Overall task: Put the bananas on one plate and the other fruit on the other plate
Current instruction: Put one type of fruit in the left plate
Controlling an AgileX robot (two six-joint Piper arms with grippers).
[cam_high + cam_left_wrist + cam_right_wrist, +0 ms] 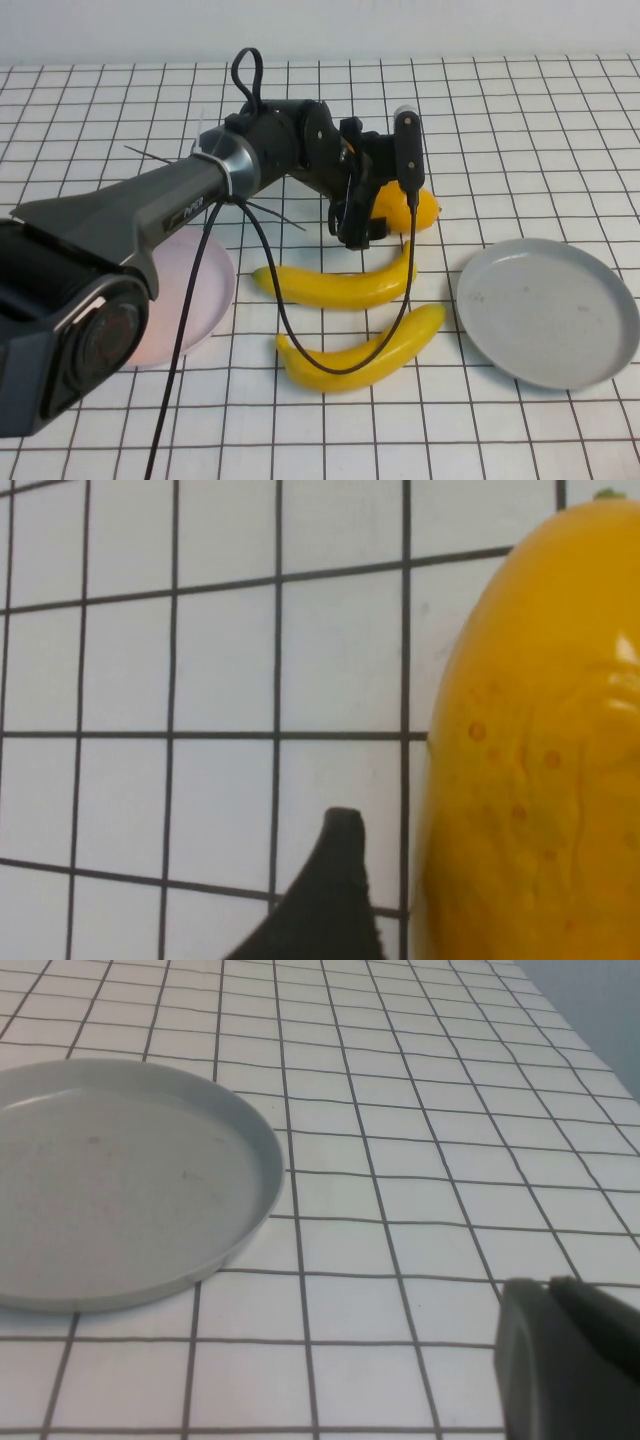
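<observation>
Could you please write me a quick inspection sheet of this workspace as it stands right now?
Surface: white gridded table.
Job's things: two bananas lie on the table between the plates; grey plate and pink plate empty; one mango-like fruit visible, on the table.
Clutter: nothing seen.
Grippers: left claw down beside the mango-like fruit; right claw near the grey plate, only partly in view.
Cables: black cable hangs across both bananas.
Surroundings: pale wall behind.

White gridded table (540, 110) carries 2 bananas (340, 286) (365, 350), side by side, near its middle. Grey plate (548, 312) lies right of them, pink plate (205, 290) left, 1 mango (425, 210) behind.
</observation>
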